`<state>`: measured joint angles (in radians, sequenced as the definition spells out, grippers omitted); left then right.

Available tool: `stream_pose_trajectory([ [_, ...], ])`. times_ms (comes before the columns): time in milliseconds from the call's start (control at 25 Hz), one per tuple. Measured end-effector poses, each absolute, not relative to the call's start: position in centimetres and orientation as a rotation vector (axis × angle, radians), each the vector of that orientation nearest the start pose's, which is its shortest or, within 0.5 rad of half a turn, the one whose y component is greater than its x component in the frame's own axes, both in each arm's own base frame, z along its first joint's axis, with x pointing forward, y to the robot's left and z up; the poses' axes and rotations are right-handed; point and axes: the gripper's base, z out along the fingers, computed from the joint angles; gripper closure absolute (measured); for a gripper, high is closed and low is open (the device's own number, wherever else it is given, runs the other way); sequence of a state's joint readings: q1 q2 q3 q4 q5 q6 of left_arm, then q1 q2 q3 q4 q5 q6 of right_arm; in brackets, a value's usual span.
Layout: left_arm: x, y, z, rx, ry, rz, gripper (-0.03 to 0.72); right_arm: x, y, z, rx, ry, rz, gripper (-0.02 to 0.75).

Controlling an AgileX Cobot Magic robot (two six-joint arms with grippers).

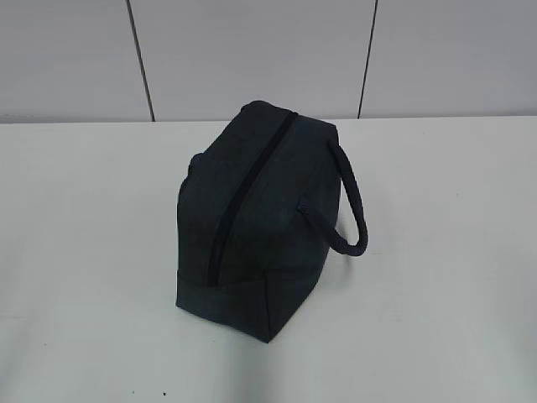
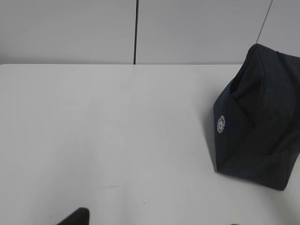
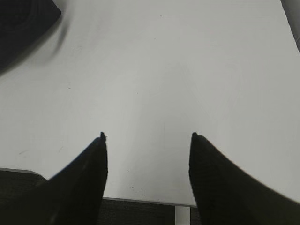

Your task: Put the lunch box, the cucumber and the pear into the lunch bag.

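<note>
Exterior view shows the bag (image 1: 256, 222) standing alone at the middle of the white tabletop (image 1: 84, 252), its top zip (image 1: 243, 197) running shut from the far end to the near end and one loop handle (image 1: 348, 201) arching out to the right of the frame. No lunch box, cucumber or pear appears in any view, and neither arm is in this frame; whether the three items are already inside the closed bag cannot be told, though nothing is left lying out.

Left wrist view catches what the exterior does not: the bag's end panel at the right edge of the frame, bearing a small round white emblem (image 2: 221, 124), with only a dark finger tip (image 2: 77, 216) at the bottom edge. That gripper holds nothing visible and stands apart.

Right wrist view shows the right gripper (image 3: 147, 140) over bare tabletop, fingers spread and empty, a corner of the bag in the upper left of the frame.
</note>
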<state>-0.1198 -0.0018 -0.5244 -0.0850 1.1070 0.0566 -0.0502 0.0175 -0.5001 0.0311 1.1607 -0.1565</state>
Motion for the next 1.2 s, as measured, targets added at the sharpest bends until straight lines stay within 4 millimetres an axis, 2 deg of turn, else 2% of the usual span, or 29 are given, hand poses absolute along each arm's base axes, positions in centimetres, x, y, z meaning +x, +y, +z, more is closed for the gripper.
stream_pose_trajectory([
  [640,-1.07,-0.45,28.04,0.188,2.056,-0.123,0.18,-0.66,0.29,26.99,-0.115,2.156,-0.08,0.3],
  [1200,-1.08,-0.47,28.04,0.258,2.047,-0.085,0.188,-0.65,0.29,27.0,-0.115,2.154,-0.081,0.3],
])
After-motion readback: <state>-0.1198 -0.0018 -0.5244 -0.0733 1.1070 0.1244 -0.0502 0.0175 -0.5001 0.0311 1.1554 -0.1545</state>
